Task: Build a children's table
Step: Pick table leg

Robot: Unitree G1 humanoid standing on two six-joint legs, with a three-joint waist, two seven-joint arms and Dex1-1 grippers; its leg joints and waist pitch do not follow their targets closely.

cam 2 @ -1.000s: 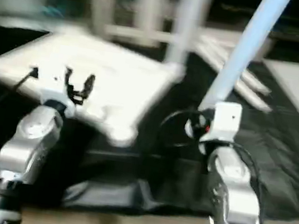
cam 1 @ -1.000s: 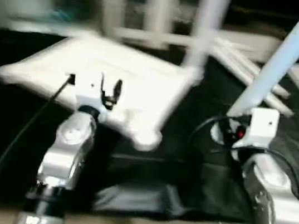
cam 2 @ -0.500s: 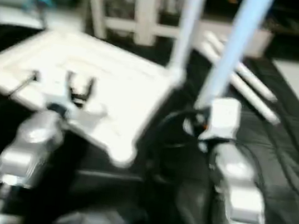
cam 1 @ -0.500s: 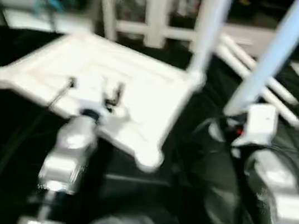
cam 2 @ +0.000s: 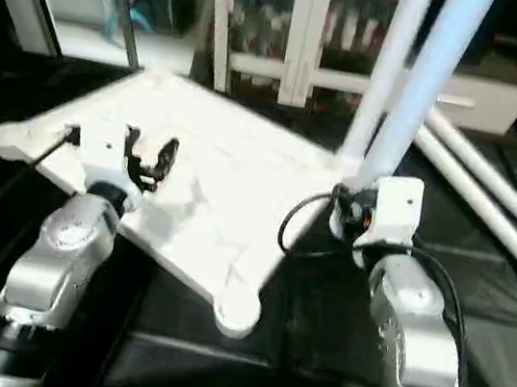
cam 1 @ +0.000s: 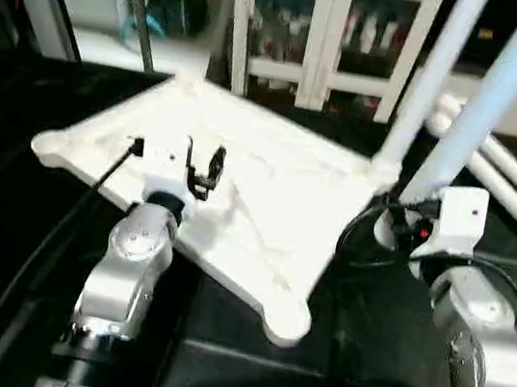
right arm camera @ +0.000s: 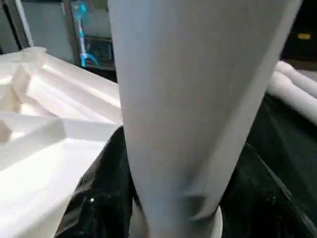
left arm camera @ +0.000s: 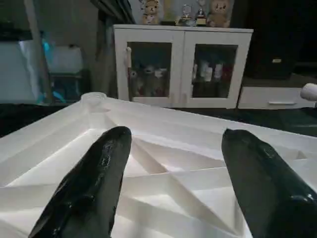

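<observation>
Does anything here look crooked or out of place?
Yes. The white tabletop lies ribbed side up and tilted on the black table. One leg stands in its far corner socket, while the right gripper holds another leg.

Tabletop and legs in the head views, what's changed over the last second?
Mostly the camera shifted. The held leg in the right pincer now stands closer to the upright leg at the tabletop's corner. Nothing was grasped or released: the right pincer is still shut on its leg, the left pincer still open over the ribbed underside, and the spare legs lie as before.
</observation>
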